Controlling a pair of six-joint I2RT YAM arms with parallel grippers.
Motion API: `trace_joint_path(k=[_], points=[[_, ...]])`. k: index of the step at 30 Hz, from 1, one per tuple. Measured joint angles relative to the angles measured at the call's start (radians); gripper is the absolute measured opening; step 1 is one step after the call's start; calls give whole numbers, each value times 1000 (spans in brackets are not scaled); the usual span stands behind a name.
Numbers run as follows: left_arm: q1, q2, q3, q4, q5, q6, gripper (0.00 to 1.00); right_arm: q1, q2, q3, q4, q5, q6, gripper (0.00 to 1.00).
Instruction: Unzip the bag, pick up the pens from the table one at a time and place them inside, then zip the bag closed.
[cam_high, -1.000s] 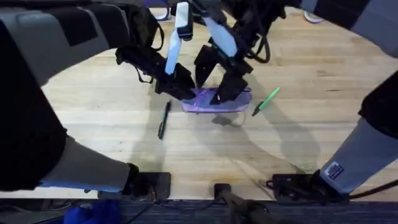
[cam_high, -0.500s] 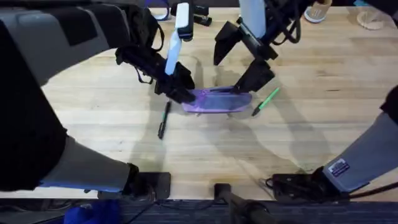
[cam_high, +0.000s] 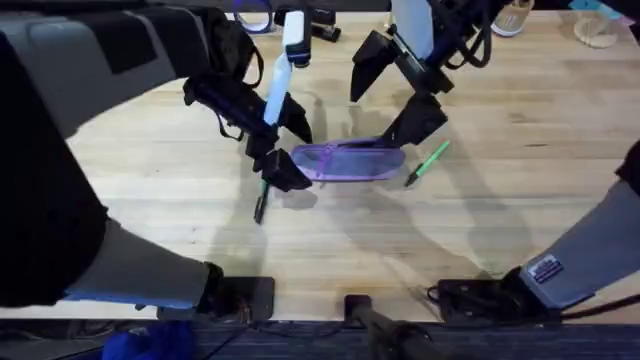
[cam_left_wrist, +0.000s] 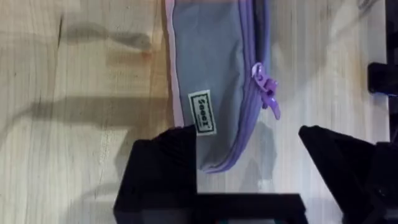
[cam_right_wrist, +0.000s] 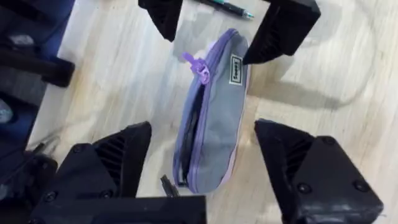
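Hovering my wide-open, empty right gripper (cam_high: 397, 97) at the lavender pencil pouch's (cam_high: 348, 161) 12 o'clock; my left gripper (cam_high: 283, 148), also spread empty, straddles its 9 o'clock end.

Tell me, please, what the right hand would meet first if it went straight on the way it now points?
Most likely the bag: in its wrist view the pouch lies between the right hand's open fingers, directly ahead. How far above it the hand hangs is unclear.

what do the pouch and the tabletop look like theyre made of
The bag: apparently soft woven fabric, matte, judging by its stitched seams, sewn label and purple zipper pull. The table: wood, probably butcher block, given its joined planks and visible grain; smooth finish.
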Motion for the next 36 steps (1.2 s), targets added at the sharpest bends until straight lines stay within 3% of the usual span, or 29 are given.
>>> trace_joint_path(k=[7,16,19,28,36], points=[[0,0,5,-12,-9,-21,995,0,0,2,4,6,0,995],[-1,-9,150,-10,-169,-342,995,-4,0,106,-74,56,0,995],[-1,-34,156,-25,-198,-415,996,-12,0,169,-121,73,0,996],[-1,-232,156,-68,-256,-494,997,-88,-1,309,-181,87,17,996],[-1,-448,156,-112,-340,-601,995,-135,-4,323,-180,92,126,996]])
